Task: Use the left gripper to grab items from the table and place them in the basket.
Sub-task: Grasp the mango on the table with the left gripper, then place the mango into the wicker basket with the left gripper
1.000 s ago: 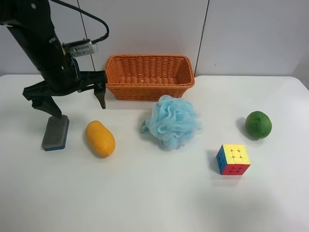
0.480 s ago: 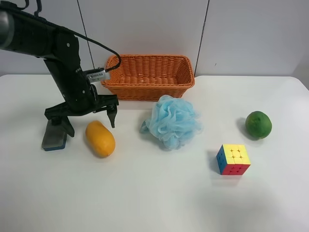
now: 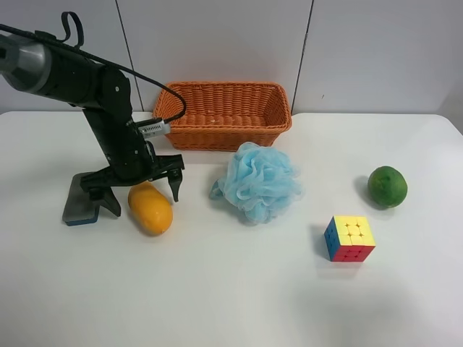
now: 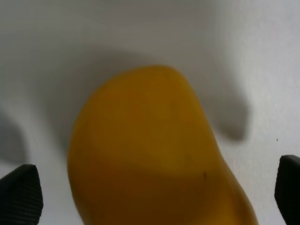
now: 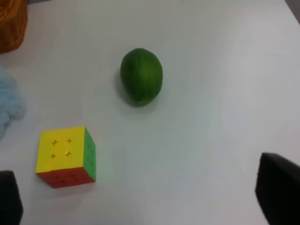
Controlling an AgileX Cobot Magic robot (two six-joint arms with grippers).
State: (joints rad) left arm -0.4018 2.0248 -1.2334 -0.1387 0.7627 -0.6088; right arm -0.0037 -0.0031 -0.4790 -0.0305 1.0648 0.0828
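A: Basket point(image 3: 224, 116): one, wicker, at the table's point(image 3: 231, 303) wall-side edge. Loose items?
B: Five, one each: mesh puff point(image 3: 259, 181), mango point(image 3: 153, 213), sponge point(image 3: 72, 210), puzzle cube point(image 3: 349, 238), green fruit point(image 3: 387, 186).
A: Mango versus left gripper point(image 3: 143, 201)?
B: Directly beneath it, between wide-spread fingers point(image 3: 174, 189), long axis crossing their line. The right gripper point(image 5: 144, 192), also wide and empty, faces cube and fruit from off to the side, well apart from the mango.

On my feed the left arm point(image 3: 116, 137) is matte black beyond a silver-grey tube point(image 3: 18, 61). A thin black cable point(image 3: 71, 20) runs to a small grey box point(image 3: 154, 129). The left end effector point(image 3: 145, 202) has two black, ribbed fingers point(image 4: 18, 199).
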